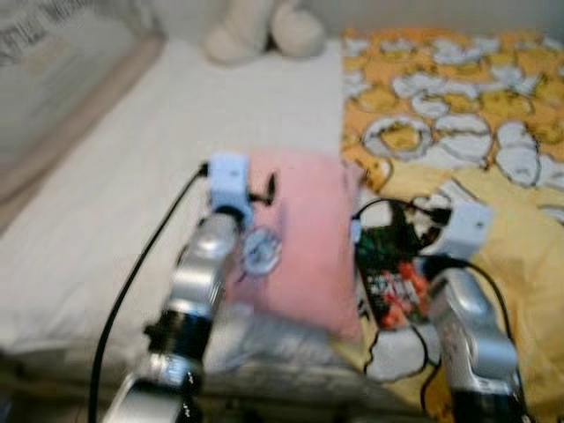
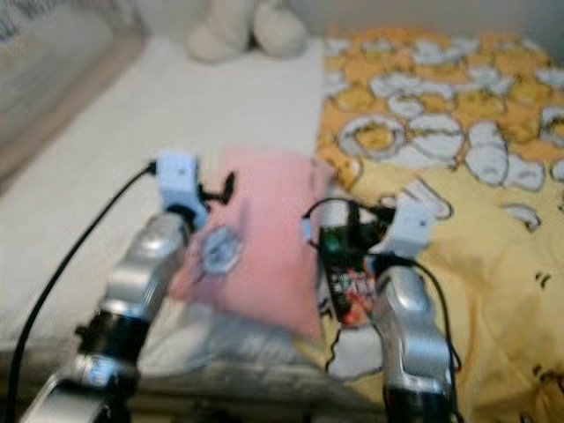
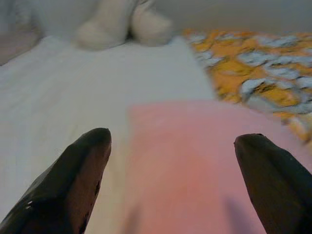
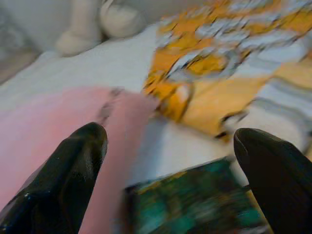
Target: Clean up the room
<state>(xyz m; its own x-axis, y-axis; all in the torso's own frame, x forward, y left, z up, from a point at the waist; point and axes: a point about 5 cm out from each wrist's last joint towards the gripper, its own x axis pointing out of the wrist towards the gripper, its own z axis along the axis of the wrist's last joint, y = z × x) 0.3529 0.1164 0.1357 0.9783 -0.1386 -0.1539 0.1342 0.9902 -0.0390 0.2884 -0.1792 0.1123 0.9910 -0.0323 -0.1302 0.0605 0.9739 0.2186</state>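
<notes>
— Where do we stand with the bed?

— We face a white sheet with a yellow patterned blanket covering the side to our right. A pink pillow lies between them near the bed's front edge, touching the blanket's border. We judge it to be the thing to tidy, probably lying out of place, since a pale plush toy sits at the far end of the bed.

— And our arms?

— Both reach forward over the bed. Our left gripper hovers above the pillow with its fingers spread wide, the pink cloth showing between them, nothing pinched. Our right gripper is likewise spread apart, poised over the seam where pillow meets blanket, with a dark green printed packet just under it.

— Why hold them so?

— We think the open fingers on each side of the pillow suit a two-handed grab, or else the right is lined up for the packet.

— Any writing to read?

— The packet carries red and green print, and the pillow has a small round patch, but blur leaves both unreadable to us.
</notes>
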